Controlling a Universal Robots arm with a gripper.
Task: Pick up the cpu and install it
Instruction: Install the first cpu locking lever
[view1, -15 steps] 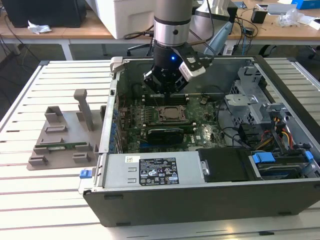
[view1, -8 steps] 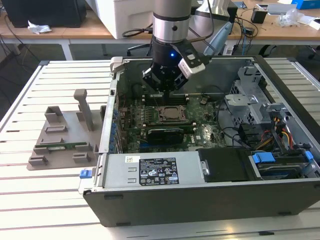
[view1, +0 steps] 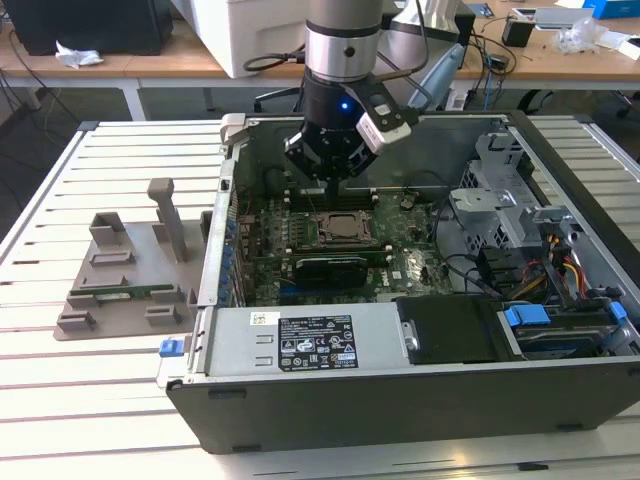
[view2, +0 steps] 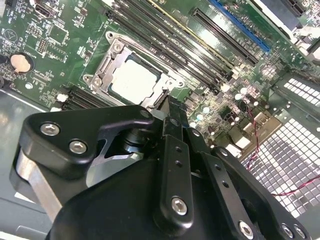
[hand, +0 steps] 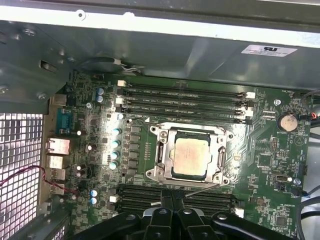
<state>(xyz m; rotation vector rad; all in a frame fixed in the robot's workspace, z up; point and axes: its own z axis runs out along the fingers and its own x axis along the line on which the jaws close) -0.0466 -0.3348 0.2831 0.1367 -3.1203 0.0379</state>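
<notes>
Sitting flat in its socket (hand: 191, 156) on the motherboard (hand: 100, 150), the one cpu (hand: 190, 156) looks light, stiff and fragile — best taken by its thin edges, never from beneath. One grey fixture (view1: 130, 275) lies on the exterior view's left, then one open computer case (view1: 420, 395). Above the socket hovers the single gripper (view1: 328, 178) — its fingers drawn together, holding nothing.

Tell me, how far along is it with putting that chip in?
The cpu already lies inside its socket frame on the motherboard, so placing looks done. The pincer hangs just above the board beside the socket, holding nothing. Whether the chip is latched down cannot be judged.
</notes>
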